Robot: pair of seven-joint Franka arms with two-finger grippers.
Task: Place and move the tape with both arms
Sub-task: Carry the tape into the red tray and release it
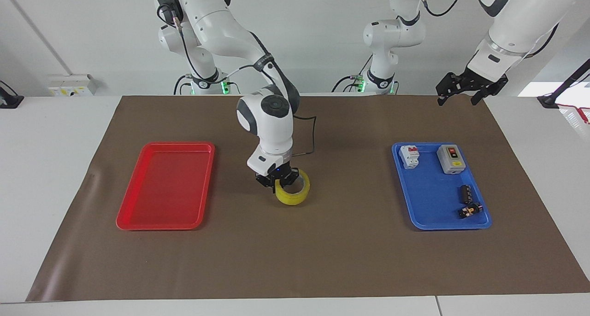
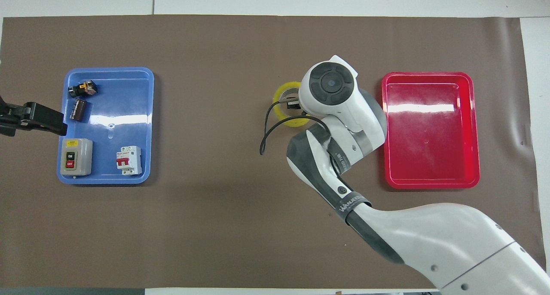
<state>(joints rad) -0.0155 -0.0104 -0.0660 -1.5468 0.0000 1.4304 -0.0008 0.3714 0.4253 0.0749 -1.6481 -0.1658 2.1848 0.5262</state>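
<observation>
A white table point(image 1: 55, 168) carries a brown mat point(image 1: 322, 260) that covers most of its top. On the mat, taking the red tray point(image 1: 166, 184) as landmark, a blue tray point(image 1: 428, 214) lies well apart toward the left arm's end.
</observation>
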